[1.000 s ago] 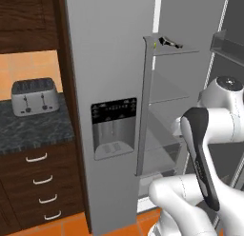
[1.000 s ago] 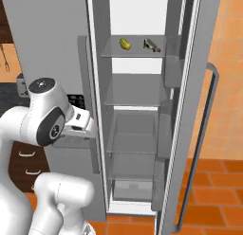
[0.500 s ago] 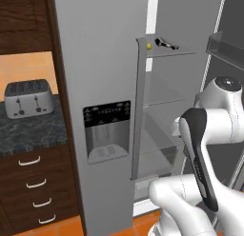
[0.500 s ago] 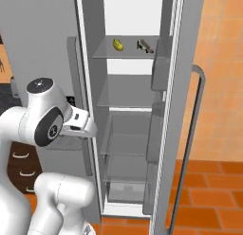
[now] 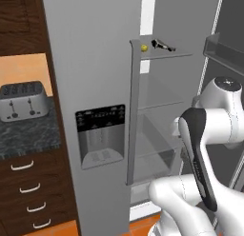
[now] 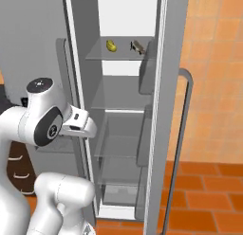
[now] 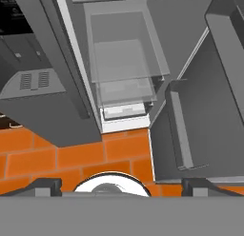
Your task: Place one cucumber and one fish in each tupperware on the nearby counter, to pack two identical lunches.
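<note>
The tall grey refrigerator stands with its right-hand door swung open, and a clear glass upper shelf sits in the upper middle of both base views. On that shelf lies a small stubby yellow-green cucumber, with a small slim dark-backed fish to its right in the right base view, the two near each other but apart. In the left base view the same cucumber shows as a small yellow spot at the shelf's near edge, the fish just to its right.

At the left of the left base view, a silver four-slot toaster stands on the dark speckled stone counter, above dark brown wooden drawers with curved silver handles.

The white robot arm is folded low in front of the open compartment. In the hand view the gripper looks down at the orange tiled floor and the refrigerator's clear bottom drawer; its two dark fingertips sit far apart at the bottom corners, so the jaws are released and grasp nothing.
</note>
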You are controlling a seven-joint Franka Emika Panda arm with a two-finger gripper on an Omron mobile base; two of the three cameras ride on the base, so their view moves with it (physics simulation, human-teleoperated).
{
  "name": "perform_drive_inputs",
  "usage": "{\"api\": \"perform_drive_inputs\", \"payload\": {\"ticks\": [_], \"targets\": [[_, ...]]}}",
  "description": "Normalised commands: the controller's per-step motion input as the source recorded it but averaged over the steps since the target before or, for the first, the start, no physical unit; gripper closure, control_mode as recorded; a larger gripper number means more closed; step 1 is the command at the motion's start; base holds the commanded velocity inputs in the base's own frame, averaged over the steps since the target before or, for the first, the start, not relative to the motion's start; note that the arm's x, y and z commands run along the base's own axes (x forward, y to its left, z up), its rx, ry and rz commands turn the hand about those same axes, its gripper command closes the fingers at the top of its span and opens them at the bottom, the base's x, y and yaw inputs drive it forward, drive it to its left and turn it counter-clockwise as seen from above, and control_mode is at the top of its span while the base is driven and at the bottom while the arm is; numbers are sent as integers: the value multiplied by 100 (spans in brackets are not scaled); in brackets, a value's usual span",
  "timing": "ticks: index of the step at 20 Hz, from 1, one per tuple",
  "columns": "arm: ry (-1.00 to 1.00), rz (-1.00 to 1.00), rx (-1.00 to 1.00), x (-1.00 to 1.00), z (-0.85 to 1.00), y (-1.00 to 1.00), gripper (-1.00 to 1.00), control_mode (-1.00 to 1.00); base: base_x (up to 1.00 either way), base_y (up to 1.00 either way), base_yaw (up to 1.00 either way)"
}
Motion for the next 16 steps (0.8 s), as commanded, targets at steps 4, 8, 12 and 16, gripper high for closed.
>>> {"api": "perform_drive_inputs", "payload": {"ticks": [4,8,12,16], "targets": [[0,0,0,0,0,0,-100,100,34,-29,0],[0,0,0,0,0,0,-100,100,37,-25,0],[0,0,0,12,6,0,-100,-100,24,-14,0],[-25,-5,1,42,92,0,-100,-100,0,0,0]]}}
